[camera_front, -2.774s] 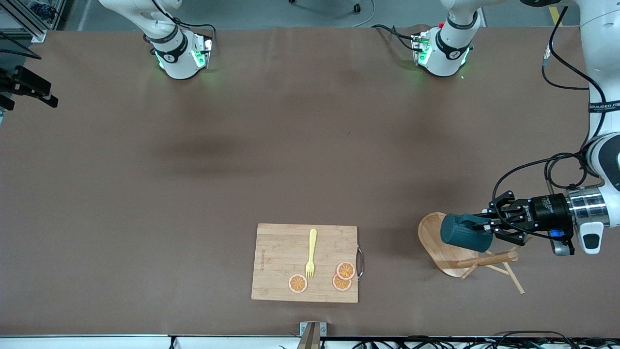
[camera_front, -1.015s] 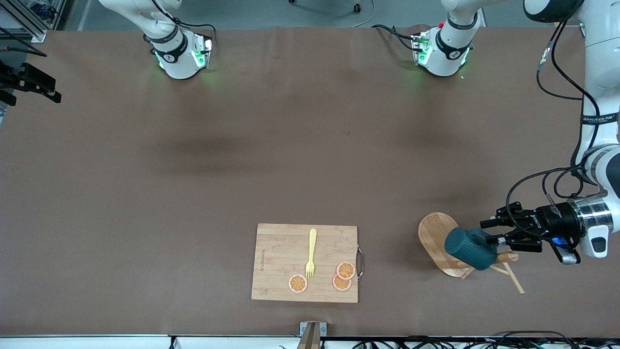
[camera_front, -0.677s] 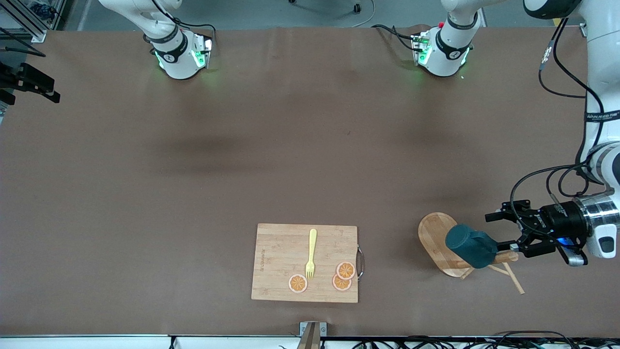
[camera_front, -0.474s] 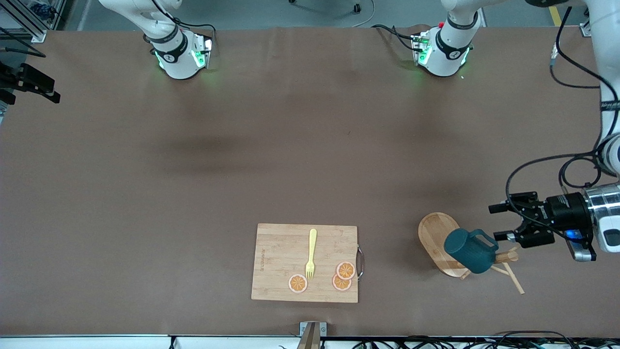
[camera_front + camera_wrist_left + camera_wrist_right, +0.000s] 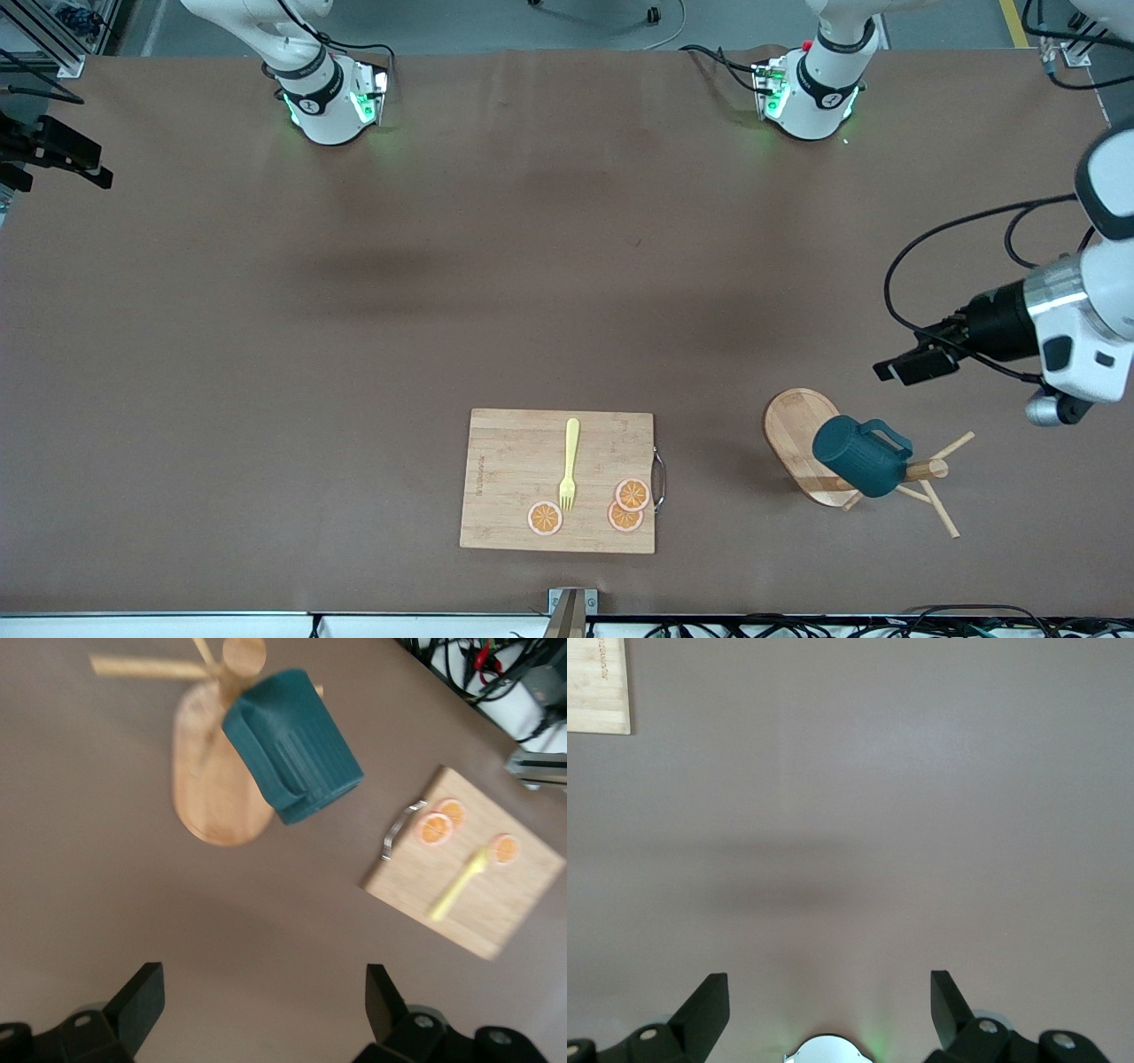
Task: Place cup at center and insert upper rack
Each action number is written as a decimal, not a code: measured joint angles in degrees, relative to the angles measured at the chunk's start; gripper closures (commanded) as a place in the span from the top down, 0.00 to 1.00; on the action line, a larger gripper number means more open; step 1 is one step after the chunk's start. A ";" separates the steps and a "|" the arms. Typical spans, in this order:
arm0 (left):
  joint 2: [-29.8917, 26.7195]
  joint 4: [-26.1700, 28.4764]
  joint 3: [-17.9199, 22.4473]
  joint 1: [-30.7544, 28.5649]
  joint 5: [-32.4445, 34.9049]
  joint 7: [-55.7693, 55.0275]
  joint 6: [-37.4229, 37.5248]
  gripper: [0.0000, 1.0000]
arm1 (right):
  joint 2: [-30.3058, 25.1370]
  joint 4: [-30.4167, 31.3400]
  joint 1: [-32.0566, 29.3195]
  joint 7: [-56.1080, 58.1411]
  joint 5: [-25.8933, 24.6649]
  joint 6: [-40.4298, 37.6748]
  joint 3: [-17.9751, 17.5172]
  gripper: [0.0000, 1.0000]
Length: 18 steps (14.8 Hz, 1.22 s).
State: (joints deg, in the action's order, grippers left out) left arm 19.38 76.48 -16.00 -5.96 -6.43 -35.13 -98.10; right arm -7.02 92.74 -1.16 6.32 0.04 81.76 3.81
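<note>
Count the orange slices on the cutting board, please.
3, all on the cutting board at its edge nearer the front camera: one slice below the fork's tines, two overlapping near the metal handle.

White arms; green-lit bases; black cables; black grippers.

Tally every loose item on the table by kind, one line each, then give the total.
Cup: 1, hanging on the mug tree
Mug tree: 1
Cutting board: 1
Fork: 1, on the board
Orange slices: 3, on the board
Total: 7
</note>
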 measured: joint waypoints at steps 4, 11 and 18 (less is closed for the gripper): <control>-5.83 2.09 -1.05 1.91 7.59 7.16 1.42 1.00 | 0.00 -0.01 0.00 0.00 0.01 0.07 -0.07 1.00; -23.04 18.58 6.95 6.46 7.76 16.86 2.31 1.00 | 0.00 -0.04 0.05 0.01 0.01 0.17 -0.39 1.00; -29.26 26.26 8.49 6.85 6.36 23.28 2.42 1.00 | -0.01 -0.14 0.07 0.01 0.01 0.30 -0.47 1.00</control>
State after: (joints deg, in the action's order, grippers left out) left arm -9.87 102.74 -7.51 0.89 -0.08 -11.85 -95.68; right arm -7.03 92.60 -1.08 6.33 0.05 82.06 3.34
